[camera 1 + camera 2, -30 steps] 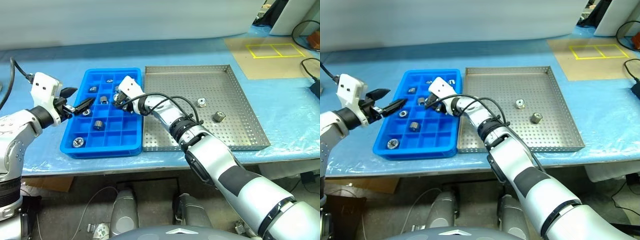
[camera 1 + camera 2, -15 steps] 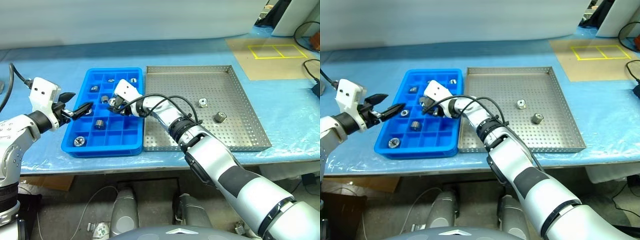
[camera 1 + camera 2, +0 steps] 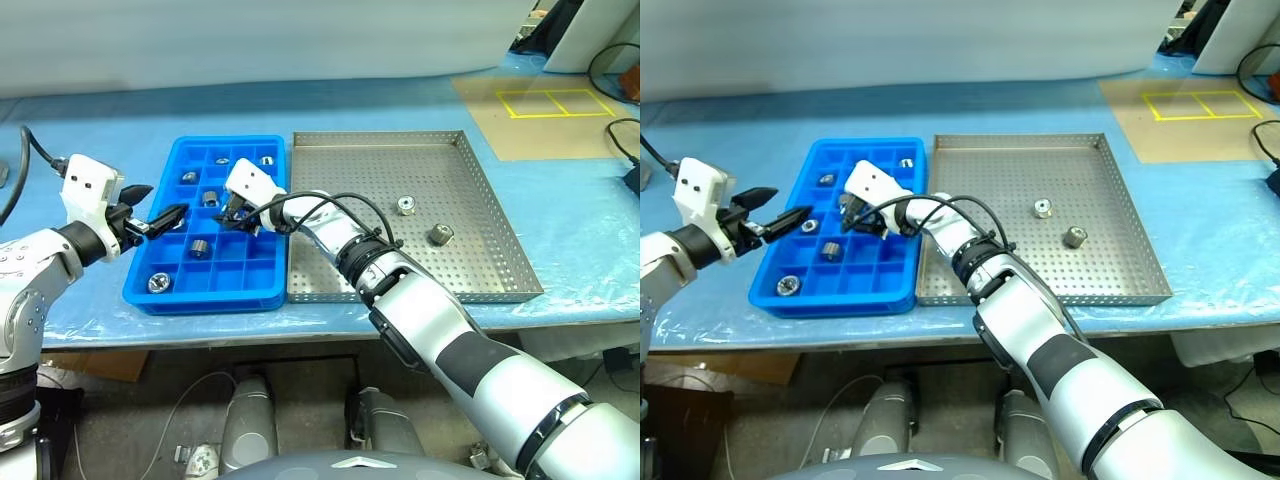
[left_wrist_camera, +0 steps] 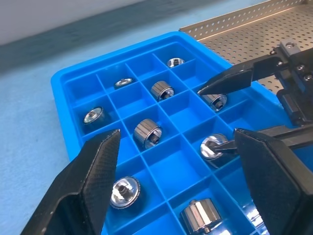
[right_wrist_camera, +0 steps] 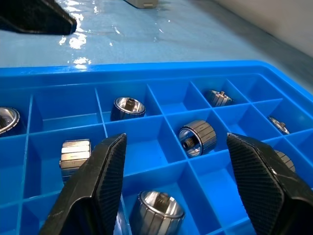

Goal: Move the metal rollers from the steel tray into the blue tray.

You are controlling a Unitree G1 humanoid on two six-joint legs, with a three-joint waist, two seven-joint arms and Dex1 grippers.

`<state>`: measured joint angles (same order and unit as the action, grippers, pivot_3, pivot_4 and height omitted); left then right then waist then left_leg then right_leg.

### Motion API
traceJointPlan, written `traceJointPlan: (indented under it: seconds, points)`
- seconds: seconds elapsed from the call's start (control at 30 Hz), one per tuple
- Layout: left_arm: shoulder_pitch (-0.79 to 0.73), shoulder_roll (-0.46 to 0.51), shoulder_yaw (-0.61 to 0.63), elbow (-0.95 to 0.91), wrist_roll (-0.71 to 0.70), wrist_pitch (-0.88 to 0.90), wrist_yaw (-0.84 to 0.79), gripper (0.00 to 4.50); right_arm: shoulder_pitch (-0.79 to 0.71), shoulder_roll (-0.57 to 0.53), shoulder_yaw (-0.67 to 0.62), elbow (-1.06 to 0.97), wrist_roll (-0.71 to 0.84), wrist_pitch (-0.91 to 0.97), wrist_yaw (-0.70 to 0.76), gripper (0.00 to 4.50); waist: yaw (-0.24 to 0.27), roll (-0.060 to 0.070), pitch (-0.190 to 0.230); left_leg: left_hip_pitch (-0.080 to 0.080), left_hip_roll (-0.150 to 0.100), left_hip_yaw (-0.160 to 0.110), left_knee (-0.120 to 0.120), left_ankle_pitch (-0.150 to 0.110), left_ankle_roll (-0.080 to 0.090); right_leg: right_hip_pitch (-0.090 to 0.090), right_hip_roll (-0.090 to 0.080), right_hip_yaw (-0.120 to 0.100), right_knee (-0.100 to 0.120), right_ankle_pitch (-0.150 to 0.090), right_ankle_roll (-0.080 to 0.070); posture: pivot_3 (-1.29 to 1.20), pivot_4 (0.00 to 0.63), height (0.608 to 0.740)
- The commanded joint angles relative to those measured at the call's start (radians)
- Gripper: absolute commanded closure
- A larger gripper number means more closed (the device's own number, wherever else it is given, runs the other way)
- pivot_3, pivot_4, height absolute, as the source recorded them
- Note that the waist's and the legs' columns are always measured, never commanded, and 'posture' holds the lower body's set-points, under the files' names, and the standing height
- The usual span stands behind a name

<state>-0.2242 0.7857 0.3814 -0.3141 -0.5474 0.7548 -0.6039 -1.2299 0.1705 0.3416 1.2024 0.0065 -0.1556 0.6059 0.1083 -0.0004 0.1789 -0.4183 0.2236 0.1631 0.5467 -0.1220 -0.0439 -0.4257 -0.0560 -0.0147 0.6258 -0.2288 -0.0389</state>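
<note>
- The blue tray is set on the blue-covered table, its long side lying just beside the steel tray.
- Several metal rollers are seen lodged in the blue tray's square compartments, one to a cell; most lie on their sides or tilted, and more than half the cells are left bare.
- An exact count is not attempted — part of the grid is hidden behind the right arm in the head views.
- Two rollers are left on the steel tray's perforated floor: one nearer the middle, the other a little nearer the front rim and to its right, the two near each other but not touching.
- The right gripper is held low over the middle of the blue tray, near its edge beside the steel tray. In the right wrist view its two fingers are spread wide with nothing between them; a roller sits in the cell directly below the gap, apparently untouched.
- The left gripper is poised over the blue tray's outer edge, pointed inward toward the right gripper. Its jaws are parted partway and nothing is gripped — only compartments and rollers are seen between the fingers in the left wrist view.
</note>
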Motion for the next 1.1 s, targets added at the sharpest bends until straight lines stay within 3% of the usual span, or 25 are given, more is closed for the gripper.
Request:
traceJointPlan:
  seconds: [0.03,0.2,0.4,0.53,0.8,1.1]
  points:
    - [-0.033,0.004,-0.014,-0.01,-0.012,-0.003,-0.009,0.6,0.002,0.285,-0.034,-0.088,0.052,-0.021,0.039,1.12,0.0,0.0,0.0,0.0,0.0,0.0,0.0,0.0,0.0,0.0,0.0,0.0,0.0,0.0,0.0,0.18,0.15,0.74]
    - [-0.087,-0.025,-0.08,0.023,-0.006,-0.013,-0.02,0.6,0.061,0.094,-0.074,-0.294,0.116,0.045,0.136,1.12,-0.007,-0.001,-0.001,0.0,0.0,-0.001,0.001,0.001,-0.001,0.001,0.0,-0.001,0.0,0.0,0.0,0.1,0.15,0.74]
    - [-0.188,-0.099,-0.232,0.111,0.037,-0.066,-0.069,0.6,0.332,-0.309,-0.162,-0.692,0.073,0.191,0.129,1.12,0.014,-0.001,-0.001,-0.001,-0.002,-0.002,0.005,0.001,-0.002,0.005,-0.003,-0.003,-0.001,0.001,0.001,-0.01,0.15,0.74]
    - [-0.25,-0.141,-0.301,0.177,0.058,-0.099,-0.105,0.6,0.479,-0.46,-0.23,-0.915,0.087,0.333,0.091,1.12,0.007,-0.002,-0.001,-0.001,-0.001,-0.002,0.011,0.001,-0.002,0.007,-0.001,-0.002,0.001,0.003,0.004,-0.1,0.15,0.74]
    - [-0.386,-0.223,-0.402,0.343,0.112,-0.181,-0.202,0.6,0.639,-0.574,-0.347,-1.086,0.07,0.485,-0.05,1.12,-0.069,-0.002,-0.001,0.009,-0.001,0.002,0.01,0.002,-0.003,0.007,0.002,0.008,0.005,0.003,0.002,-0.23,0.15,0.74]
    - [-0.446,-0.275,-0.443,0.422,0.145,-0.218,-0.272,0.6,0.825,-0.732,-0.484,-1.142,0.1,0.529,-0.066,1.12,-0.072,-0.001,-0.001,0.01,-0.001,0.008,0.012,-0.001,0.002,0.007,0.003,0.013,0.003,0.003,0.003,-0.29,0.15,0.74]
